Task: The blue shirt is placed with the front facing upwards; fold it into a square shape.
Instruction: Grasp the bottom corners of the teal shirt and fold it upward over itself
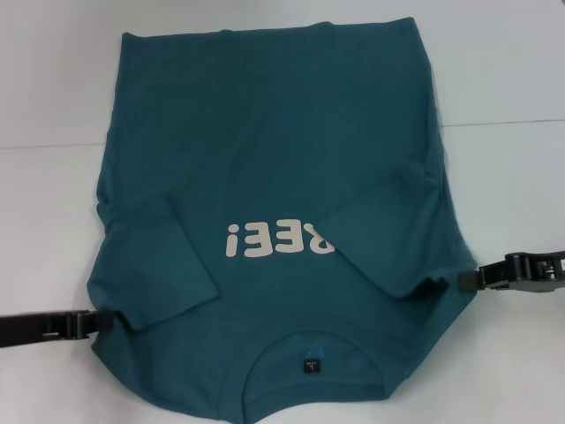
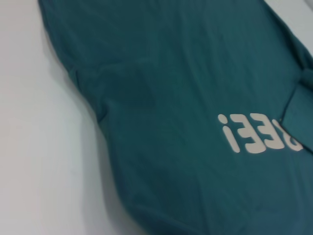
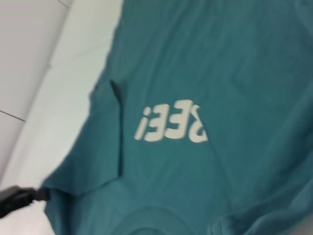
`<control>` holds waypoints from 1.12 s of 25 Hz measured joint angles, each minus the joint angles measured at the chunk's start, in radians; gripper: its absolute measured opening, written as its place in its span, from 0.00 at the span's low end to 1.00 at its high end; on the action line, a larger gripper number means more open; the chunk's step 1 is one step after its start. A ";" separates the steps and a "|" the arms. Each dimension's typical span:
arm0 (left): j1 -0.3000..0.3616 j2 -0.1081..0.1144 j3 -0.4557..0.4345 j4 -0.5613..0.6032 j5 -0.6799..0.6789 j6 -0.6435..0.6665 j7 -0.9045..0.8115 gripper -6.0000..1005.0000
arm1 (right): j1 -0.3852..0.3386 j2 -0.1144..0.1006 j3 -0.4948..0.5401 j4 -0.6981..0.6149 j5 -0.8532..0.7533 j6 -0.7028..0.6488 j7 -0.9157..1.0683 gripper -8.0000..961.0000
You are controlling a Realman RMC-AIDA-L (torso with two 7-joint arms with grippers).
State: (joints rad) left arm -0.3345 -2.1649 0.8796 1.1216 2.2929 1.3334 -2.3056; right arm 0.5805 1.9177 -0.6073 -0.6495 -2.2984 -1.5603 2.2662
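Note:
The blue shirt [image 1: 265, 132] lies flat on the white table, front up, with its collar and dark neck label [image 1: 311, 365] towards me. Both short sleeves are folded inward: the left sleeve [image 1: 159, 265] lies on the body, and the right sleeve [image 1: 388, 230] covers the start of the white lettering [image 1: 265, 240]. My left gripper [image 1: 99, 322] is low at the shirt's left shoulder edge. My right gripper [image 1: 463, 283] is low at its right shoulder edge. The shirt also shows in the left wrist view [image 2: 171, 73] and the right wrist view [image 3: 234, 73].
The white table [image 1: 53, 106] surrounds the shirt, with bare strips on the left and right. A seam line crosses the table behind the shirt's middle. The left gripper's tip shows in the right wrist view [image 3: 19, 198] beside the shirt's edge.

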 joint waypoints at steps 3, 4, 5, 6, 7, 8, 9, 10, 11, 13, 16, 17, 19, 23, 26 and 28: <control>0.016 0.001 -0.012 -0.010 -0.036 0.008 0.024 0.01 | -0.022 -0.001 0.021 -0.002 0.034 -0.020 -0.036 0.06; 0.024 0.001 -0.016 -0.013 -0.052 0.013 0.033 0.01 | -0.030 -0.001 0.028 -0.004 0.043 -0.025 -0.049 0.06; 0.030 0.001 -0.018 -0.015 -0.067 0.020 0.043 0.01 | -0.038 0.000 0.033 -0.005 0.051 -0.030 -0.061 0.06; 0.034 0.001 -0.021 -0.019 -0.079 0.025 0.052 0.01 | -0.047 0.001 0.040 -0.005 0.064 -0.037 -0.077 0.06; 0.039 0.002 -0.024 -0.024 -0.089 0.029 0.061 0.01 | -0.052 0.001 0.044 -0.004 0.072 -0.042 -0.087 0.06; 0.042 0.002 -0.028 -0.035 -0.096 0.031 0.072 0.01 | -0.061 0.003 0.050 -0.001 0.083 -0.046 -0.102 0.06; 0.043 0.002 -0.030 -0.040 -0.100 0.032 0.077 0.01 | -0.068 0.004 0.055 0.000 0.090 -0.049 -0.113 0.06; 0.043 0.002 -0.033 -0.051 -0.105 0.034 0.086 0.01 | -0.076 0.006 0.062 0.001 0.096 -0.053 -0.125 0.06; 0.045 0.002 -0.037 -0.058 -0.112 0.039 0.095 0.01 | -0.080 0.008 0.066 0.001 0.098 -0.055 -0.131 0.06; 0.049 0.002 -0.043 -0.064 -0.125 0.050 0.110 0.01 | -0.091 0.011 0.077 0.002 0.102 -0.065 -0.151 0.06; 0.057 0.002 -0.054 -0.065 -0.140 0.072 0.122 0.01 | -0.107 0.017 0.093 0.002 0.104 -0.094 -0.181 0.06; 0.058 0.002 -0.066 -0.066 -0.142 0.084 0.127 0.01 | -0.111 0.019 0.098 0.002 0.104 -0.106 -0.190 0.06; 0.059 0.002 -0.081 -0.069 -0.142 0.102 0.134 0.01 | -0.124 0.023 0.109 0.001 0.106 -0.136 -0.216 0.06; 0.065 0.000 -0.095 -0.074 -0.143 0.134 0.146 0.01 | -0.157 0.025 0.118 0.001 0.111 -0.164 -0.252 0.06; 0.074 -0.001 -0.095 -0.074 -0.143 0.146 0.147 0.01 | -0.186 0.023 0.129 -0.002 0.113 -0.172 -0.267 0.06; 0.081 -0.001 -0.094 -0.074 -0.143 0.161 0.147 0.01 | -0.204 0.019 0.146 -0.003 0.113 -0.176 -0.275 0.06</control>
State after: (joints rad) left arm -0.2531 -2.1658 0.7852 1.0478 2.1494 1.4943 -2.1581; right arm 0.3762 1.9366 -0.4613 -0.6523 -2.1854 -1.7364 1.9912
